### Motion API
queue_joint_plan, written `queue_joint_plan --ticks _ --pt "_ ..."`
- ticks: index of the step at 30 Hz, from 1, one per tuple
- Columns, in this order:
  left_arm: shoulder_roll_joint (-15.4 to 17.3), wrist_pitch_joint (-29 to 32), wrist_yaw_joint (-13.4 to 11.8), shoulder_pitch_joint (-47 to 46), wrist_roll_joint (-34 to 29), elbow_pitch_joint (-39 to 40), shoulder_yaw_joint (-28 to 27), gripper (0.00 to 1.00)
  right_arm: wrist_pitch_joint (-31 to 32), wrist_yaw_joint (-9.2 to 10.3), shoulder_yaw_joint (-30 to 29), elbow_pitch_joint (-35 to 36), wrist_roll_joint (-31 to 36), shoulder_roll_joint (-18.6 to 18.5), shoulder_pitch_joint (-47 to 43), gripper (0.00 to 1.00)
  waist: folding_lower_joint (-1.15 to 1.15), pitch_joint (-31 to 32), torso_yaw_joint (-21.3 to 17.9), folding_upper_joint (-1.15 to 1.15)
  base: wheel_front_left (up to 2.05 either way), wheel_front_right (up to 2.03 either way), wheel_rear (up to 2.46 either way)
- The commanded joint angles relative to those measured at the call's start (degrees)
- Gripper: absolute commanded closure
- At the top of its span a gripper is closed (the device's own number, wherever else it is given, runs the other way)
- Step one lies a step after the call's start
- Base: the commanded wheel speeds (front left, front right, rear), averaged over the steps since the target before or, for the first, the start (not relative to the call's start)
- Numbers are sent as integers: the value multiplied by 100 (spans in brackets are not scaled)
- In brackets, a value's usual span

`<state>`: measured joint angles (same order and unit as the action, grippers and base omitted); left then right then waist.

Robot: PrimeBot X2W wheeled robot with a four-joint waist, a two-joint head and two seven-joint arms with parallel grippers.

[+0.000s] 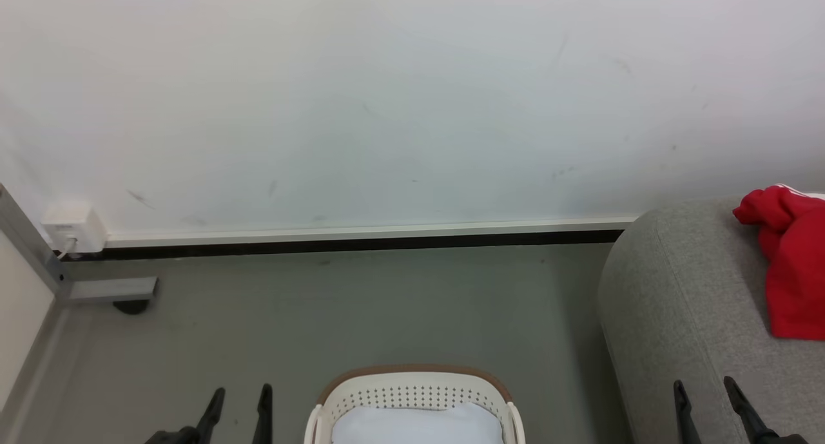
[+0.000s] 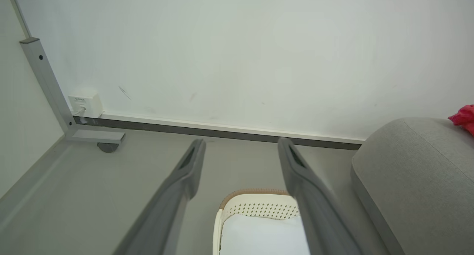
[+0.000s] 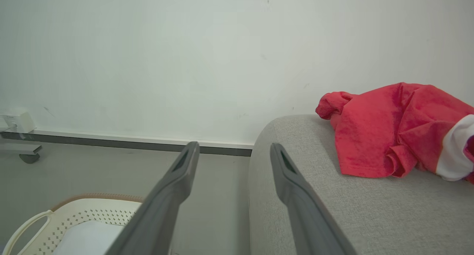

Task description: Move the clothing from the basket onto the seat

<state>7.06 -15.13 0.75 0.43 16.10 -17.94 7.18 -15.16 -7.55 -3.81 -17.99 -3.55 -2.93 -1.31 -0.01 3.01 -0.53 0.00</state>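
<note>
Red clothing (image 1: pixel 791 263) with white trim lies crumpled on the grey seat (image 1: pixel 683 315) at the right; the right wrist view shows the clothing (image 3: pixel 389 129) on the seat (image 3: pixel 333 207) too. The off-white basket (image 1: pixel 412 389) with a brown rim stands on the floor at the bottom centre, and a pale white pad (image 1: pixel 416 428) lies inside it. My left gripper (image 1: pixel 242 395) is open to the left of the basket, holding nothing. Over the seat's front edge, my right gripper (image 1: pixel 706 389) is open and holds nothing as well.
A white wall with a dark skirting strip (image 1: pixel 361 243) runs behind the grey floor. A white socket box (image 1: pixel 74 228) and a grey metal frame foot with a castor (image 1: pixel 109 292) sit at the far left.
</note>
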Motion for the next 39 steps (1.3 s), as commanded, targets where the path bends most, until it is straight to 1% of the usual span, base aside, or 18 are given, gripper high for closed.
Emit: queue_joint_plan --ticks 1,4,5,9,16,17,27,39 --pt "-40 -2 74 67 -96 -14 -66 0 1 13 57 -33 -72 -4 -61 0 1 12 24 0 0 0 0" --pt "-118 -2 209 72 -218 2 -157 0 2 13 151 -69 -122 -5 -66 0 1 21 56 0 0 0 0" --pt "-131 2 220 3 -159 -19 -133 100 1 0 156 -75 -65 7 -2 100 1 21 54 0 0 0 0" --pt "-162 45 230 52 -72 -194 -134 100 46 0 129 -245 -151 44 -9 100 1 20 55 0 0 0 0" --pt "-186 270 274 -38 677 -152 -276 100 285 1 59 -206 -1002 39 94 100 1 1 54 0 0 0 0" --pt "-186 270 274 -38 677 -152 -276 100 285 1 59 -206 -1002 39 94 100 1 1 54 0 0 0 0" --pt "-217 519 331 -119 1648 -53 -414 100 517 2 44 -80 -2108 31 165 100 1 -26 54 0 0 0 0" --pt "-251 798 392 -220 2673 31 -575 100 795 3 -6 13 -3264 22 269 100 1 -59 54 0 0 0 0"
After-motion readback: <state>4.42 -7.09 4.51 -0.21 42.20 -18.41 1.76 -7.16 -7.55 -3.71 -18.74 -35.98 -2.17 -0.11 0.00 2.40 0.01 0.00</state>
